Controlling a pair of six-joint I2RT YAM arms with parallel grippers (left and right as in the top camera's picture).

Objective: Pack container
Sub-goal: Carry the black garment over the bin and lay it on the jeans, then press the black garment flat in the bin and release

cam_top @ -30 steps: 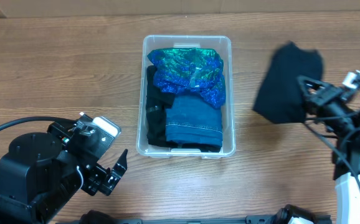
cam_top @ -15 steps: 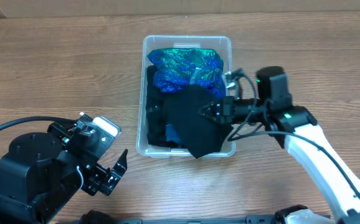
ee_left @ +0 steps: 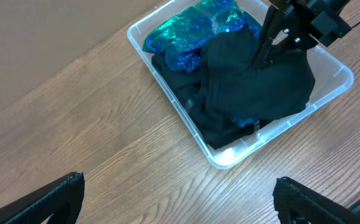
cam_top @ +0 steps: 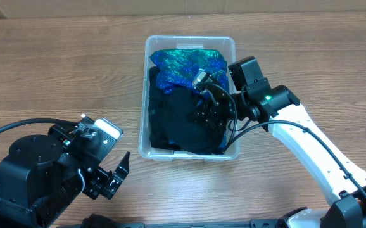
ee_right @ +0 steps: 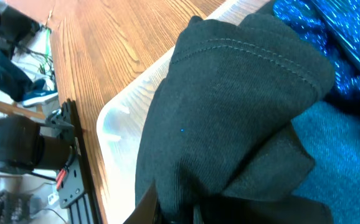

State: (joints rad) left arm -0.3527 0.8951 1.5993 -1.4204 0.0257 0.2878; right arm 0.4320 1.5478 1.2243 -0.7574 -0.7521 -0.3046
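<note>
Carried in from the right, a black garment (cam_top: 182, 126) is settling into the nearly full bin (cam_top: 189, 40), right tool (cam_top: 203, 101) clenching it; left tool (cam_top: 116, 178) is idling, released.

The container (cam_top: 189, 40) sits mid-table (cam_top: 56, 69). Inside, the far garment (cam_top: 183, 66) fills its back end; the top garment (cam_top: 183, 123) lies over other clothes (ee_left: 177, 87) nearer the front. The right gripper (cam_top: 202, 109) reaches in over the right wall onto it; the left gripper (cam_top: 116, 174) is at front left, outside
</note>
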